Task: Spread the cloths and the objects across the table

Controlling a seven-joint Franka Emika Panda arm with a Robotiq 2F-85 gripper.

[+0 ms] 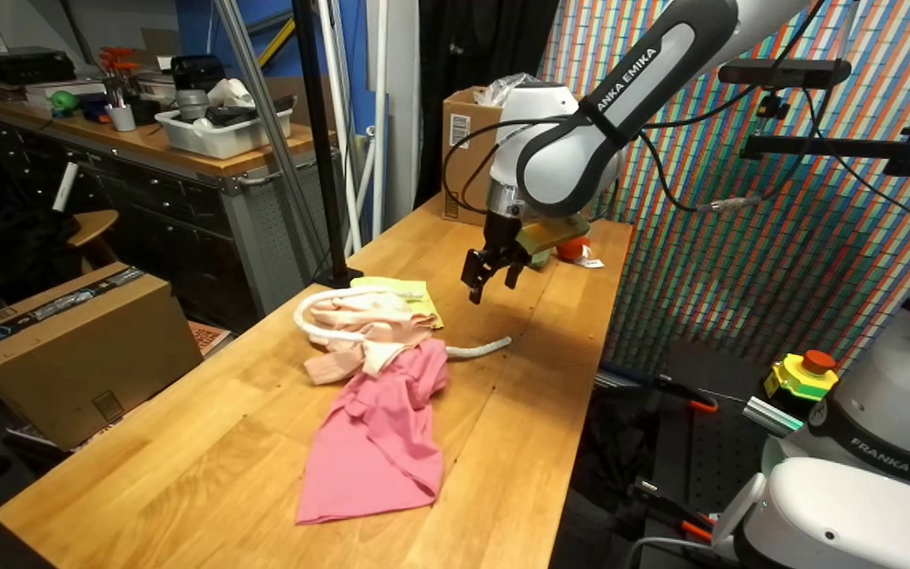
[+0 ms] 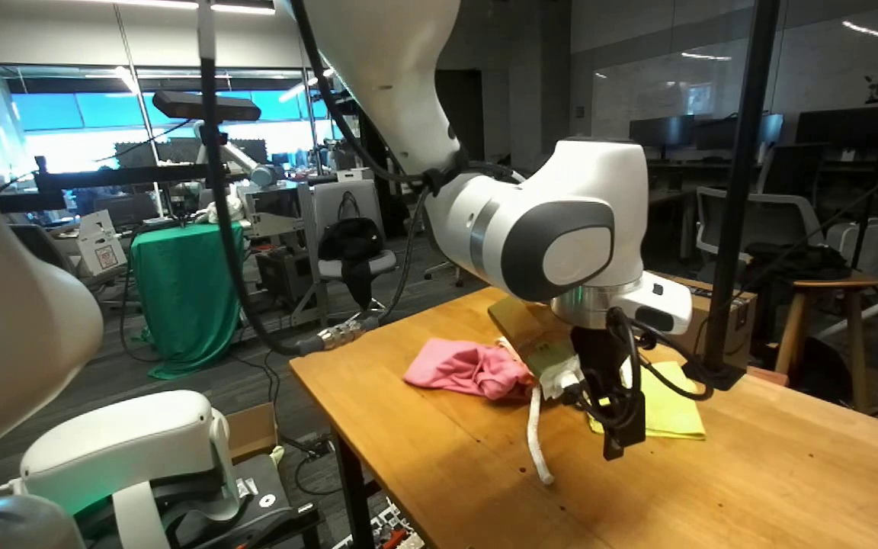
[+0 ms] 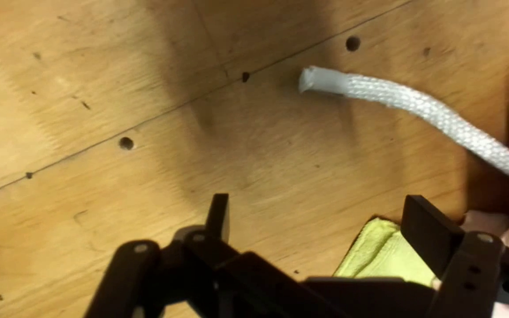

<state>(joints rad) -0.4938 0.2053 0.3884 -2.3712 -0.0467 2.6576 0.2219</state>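
In an exterior view, the pink cloth (image 1: 376, 450) lies partly spread on the wooden table (image 1: 186, 474). It touches a crumpled peach cloth (image 1: 372, 312). A yellow cloth (image 1: 396, 286) lies partly under the peach one. A white rope (image 1: 480, 348) loops over the peach cloth, one end on bare wood. The pink cloth (image 2: 469, 370), yellow cloth (image 2: 671, 404) and rope (image 2: 536, 442) also show in an exterior view. My gripper (image 1: 494, 291) is open and empty above the table, beside the pile. In the wrist view my fingers (image 3: 316, 198) are wide apart; the rope end (image 3: 325, 80) lies beyond them.
A red-orange object (image 1: 573, 249) with a white tag and a green object (image 1: 539, 259) lie behind the gripper. A cardboard box (image 1: 463, 130) stands at the table's far end. A black post (image 1: 321, 142) stands at the table edge near the yellow cloth.
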